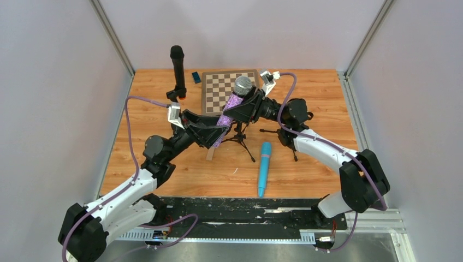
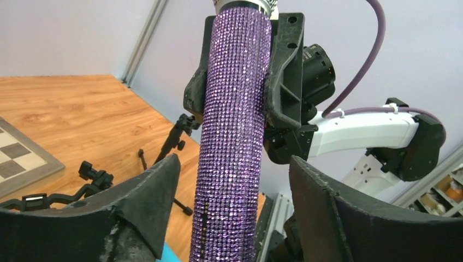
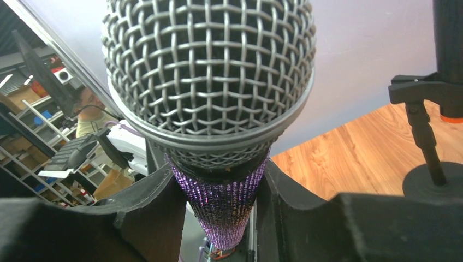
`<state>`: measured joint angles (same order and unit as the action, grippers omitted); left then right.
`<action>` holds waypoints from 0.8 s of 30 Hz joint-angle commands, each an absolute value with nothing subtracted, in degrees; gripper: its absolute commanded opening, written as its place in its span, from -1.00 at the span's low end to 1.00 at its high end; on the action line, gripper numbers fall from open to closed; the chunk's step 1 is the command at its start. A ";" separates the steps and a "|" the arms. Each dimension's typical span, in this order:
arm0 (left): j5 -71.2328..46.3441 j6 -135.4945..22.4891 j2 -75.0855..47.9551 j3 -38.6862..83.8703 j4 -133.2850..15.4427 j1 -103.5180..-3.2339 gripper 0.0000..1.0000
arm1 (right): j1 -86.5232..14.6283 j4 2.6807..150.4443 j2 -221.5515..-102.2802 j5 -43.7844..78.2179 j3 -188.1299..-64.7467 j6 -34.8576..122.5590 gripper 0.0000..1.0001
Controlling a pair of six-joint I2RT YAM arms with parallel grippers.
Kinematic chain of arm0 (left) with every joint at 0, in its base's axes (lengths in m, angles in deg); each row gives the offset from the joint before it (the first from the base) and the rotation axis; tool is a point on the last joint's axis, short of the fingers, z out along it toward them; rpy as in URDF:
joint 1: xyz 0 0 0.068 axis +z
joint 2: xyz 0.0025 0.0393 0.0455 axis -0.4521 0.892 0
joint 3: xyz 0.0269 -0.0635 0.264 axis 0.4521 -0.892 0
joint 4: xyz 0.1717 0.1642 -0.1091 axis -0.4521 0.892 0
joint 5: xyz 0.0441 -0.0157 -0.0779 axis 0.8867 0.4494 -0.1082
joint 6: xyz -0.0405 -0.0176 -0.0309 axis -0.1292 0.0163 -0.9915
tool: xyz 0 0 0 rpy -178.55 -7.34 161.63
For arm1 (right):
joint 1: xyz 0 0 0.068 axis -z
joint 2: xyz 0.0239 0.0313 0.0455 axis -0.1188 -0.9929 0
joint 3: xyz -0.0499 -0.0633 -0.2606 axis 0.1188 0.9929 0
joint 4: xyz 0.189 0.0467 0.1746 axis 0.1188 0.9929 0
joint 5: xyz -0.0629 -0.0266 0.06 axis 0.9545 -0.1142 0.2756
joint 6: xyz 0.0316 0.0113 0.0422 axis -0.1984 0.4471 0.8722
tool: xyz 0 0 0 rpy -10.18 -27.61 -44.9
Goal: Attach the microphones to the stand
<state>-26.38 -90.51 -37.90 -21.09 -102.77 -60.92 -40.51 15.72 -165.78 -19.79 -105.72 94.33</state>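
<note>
Setting: robotics lab test cell. Grey panel walls [image 1: 49,109] on aluminium posts [image 1: 112,35], wooden tabletop [image 1: 322,98], checkerboard [image 1: 221,90] — stocked storage shelves [image 3: 24,164] beyond, seen from the right wrist.

Orange wood-grain tabletop [image 1: 306,164], evenly lit, no hard shadows. Plain pale grey wall panels [image 1: 54,82] enclose it at 9, 12 and 3 o'clock, joined by aluminium corner posts [image 1: 112,35] at 11 and 1. Cluttered shelving [image 3: 33,147], blurred, at 9 o'clock in right wrist view
</note>
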 commanded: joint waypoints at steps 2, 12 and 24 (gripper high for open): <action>-20.67 -94.25 -38.01 -23.62 -112.03 -61.09 0.89 | -40.79 22.66 -162.37 -18.32 -107.26 86.38 -1.00; -8.73 -93.34 -40.87 -21.70 -94.83 -60.98 1.00 | -41.02 39.05 -157.08 -12.23 -105.76 72.43 -1.00; 12.55 -78.97 -39.01 -5.50 -50.09 -60.98 1.00 | -41.02 47.04 -154.08 -9.10 -105.81 65.28 -1.00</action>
